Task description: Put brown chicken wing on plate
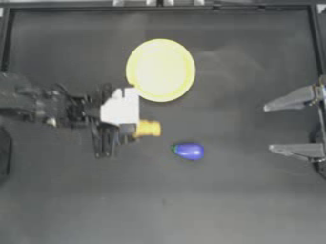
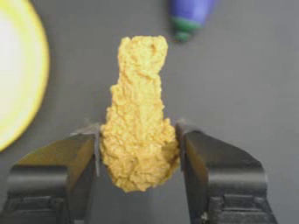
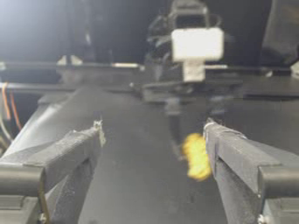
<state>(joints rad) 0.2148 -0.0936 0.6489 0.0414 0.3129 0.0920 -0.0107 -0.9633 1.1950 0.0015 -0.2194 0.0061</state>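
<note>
The brown chicken wing (image 2: 140,118) is a lumpy yellow-orange piece held at its thick end between the jaws of my left gripper (image 2: 139,151), which is shut on it. From above, the wing (image 1: 148,128) pokes out of the left gripper (image 1: 130,129) just below the lower left rim of the pale yellow plate (image 1: 159,70). The plate's edge (image 2: 23,87) also shows beside the wing in the left wrist view. My right gripper (image 1: 280,127) is parked open at the right edge; across the table it sees the wing (image 3: 196,156).
A blue-purple eggplant toy (image 1: 188,151) lies right of and below the wing, its green tip (image 2: 186,25) pointing toward it. The table's raised border (image 1: 166,6) runs along the top.
</note>
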